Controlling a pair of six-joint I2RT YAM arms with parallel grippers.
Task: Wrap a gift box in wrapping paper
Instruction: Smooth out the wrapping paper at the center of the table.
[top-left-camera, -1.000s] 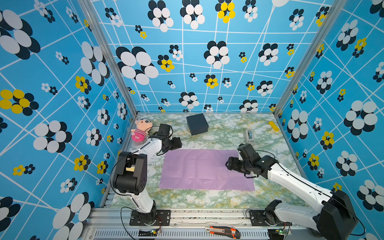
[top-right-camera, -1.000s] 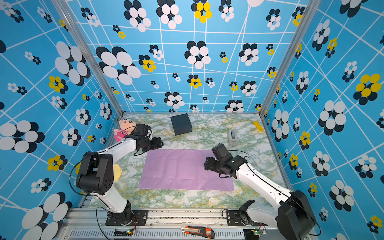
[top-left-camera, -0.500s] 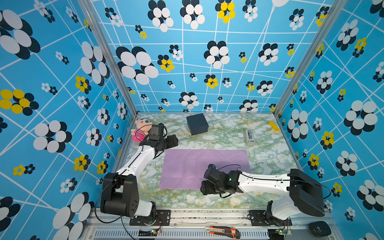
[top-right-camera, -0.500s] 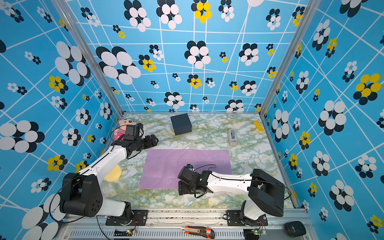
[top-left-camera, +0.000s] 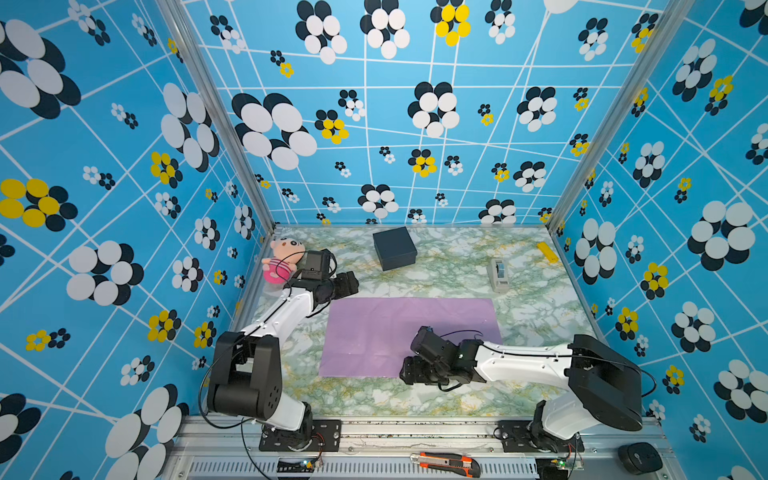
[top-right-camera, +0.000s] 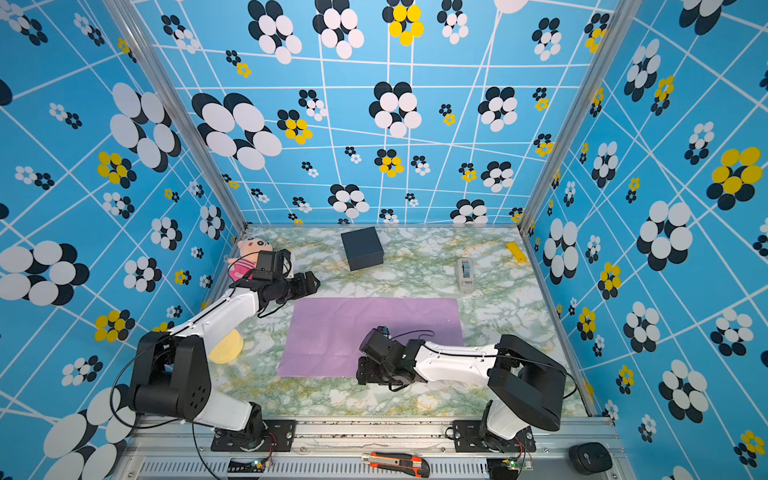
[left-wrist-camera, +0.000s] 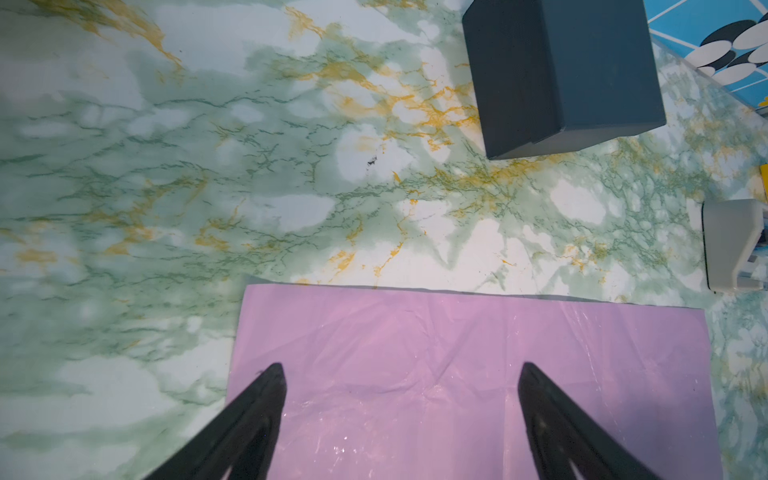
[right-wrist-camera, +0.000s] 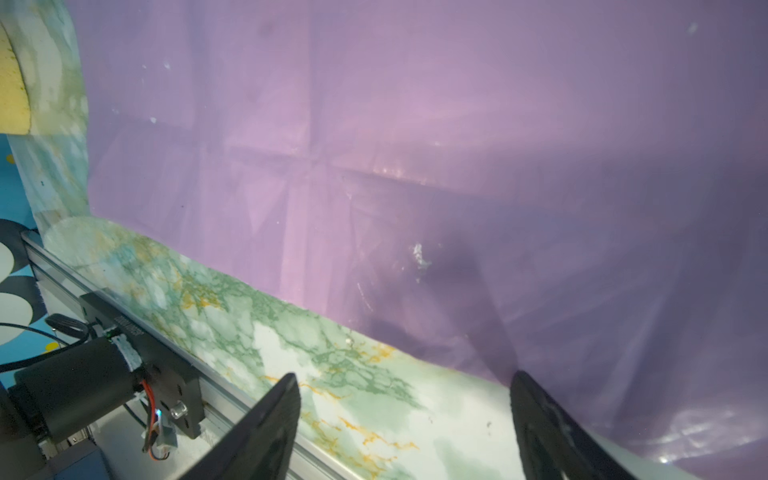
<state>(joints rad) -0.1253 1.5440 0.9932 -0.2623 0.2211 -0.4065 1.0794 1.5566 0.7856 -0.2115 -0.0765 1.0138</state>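
Observation:
The wrapping paper (top-left-camera: 386, 332) (top-right-camera: 345, 332) lies flat and creased on the marble table, lilac face up. The black gift box (top-left-camera: 395, 248) (top-right-camera: 362, 248) stands apart, behind it near the back wall. My left gripper (top-left-camera: 351, 283) (top-right-camera: 312, 282) hovers at the paper's far left corner. In the left wrist view this gripper (left-wrist-camera: 401, 368) is open over the paper (left-wrist-camera: 457, 374), nothing between its fingers, the box (left-wrist-camera: 561, 75) ahead. My right gripper (top-left-camera: 409, 372) (right-wrist-camera: 403, 376) is open at the paper's near edge (right-wrist-camera: 415, 166), empty, one finger over the paper, one over the table.
A pink-striped plush doll (top-left-camera: 280, 262) lies at the back left beside the left wrist. A grey tape dispenser (top-left-camera: 498, 274) and a yellow piece (top-left-camera: 546, 251) sit at the back right. A yellow disc (top-right-camera: 226, 347) lies under the left arm. A utility knife (top-left-camera: 444, 462) rests on the front rail.
The right arm swung from the paper's right edge down to its near edge, gripper still open. The left arm rose slightly, its gripper staying at the far left corner.

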